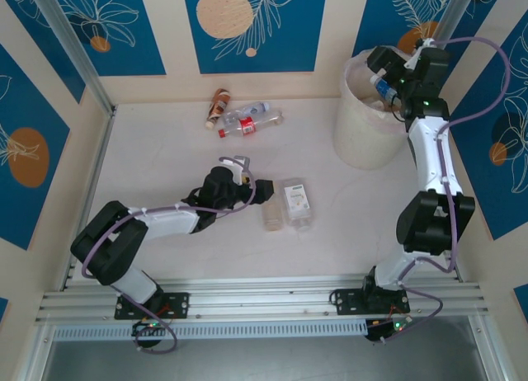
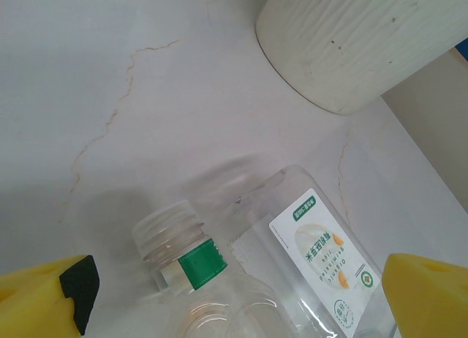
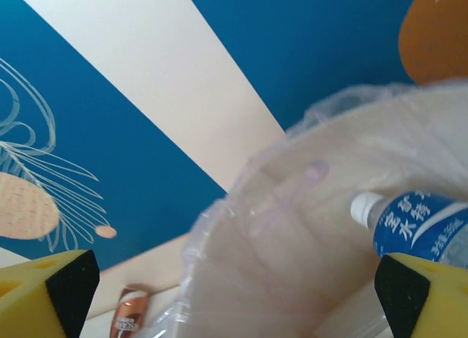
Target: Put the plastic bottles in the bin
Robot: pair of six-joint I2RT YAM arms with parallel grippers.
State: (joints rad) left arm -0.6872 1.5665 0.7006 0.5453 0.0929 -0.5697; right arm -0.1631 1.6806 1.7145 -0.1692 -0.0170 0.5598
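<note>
Plastic bottles lay in two groups on the white table (image 1: 148,150), and one more was over at the bin. Toward the far wall, left of centre, three lay close together: a brown bottle (image 1: 218,105), a red-labelled bottle (image 1: 245,125) and a clear white-capped bottle (image 1: 268,115).

Nearer the arms, the left gripper (image 1: 266,192) reached in low from the left, its tip just beside a pair of clear bottles lying side by side near mid-table. Its jaws were spread wide and held nothing. In the left wrist view the yellow fingers (image 2: 36,298) sat at either bottom corner, with a green-banded bottle (image 2: 191,261) and a white-labelled bottle (image 1: 295,201) lying on the table between and ahead of them.

Further right stood the bin (image 1: 363,138), near the far right corner, a thin liner bunched over its rim. The right gripper (image 1: 384,81) hung above its opening, jaws likewise spread apart. A blue-labelled bottle (image 3: 418,228) with a white cap lay over the liner, just beside one finger; whether the two were touching I could not tell.
</note>
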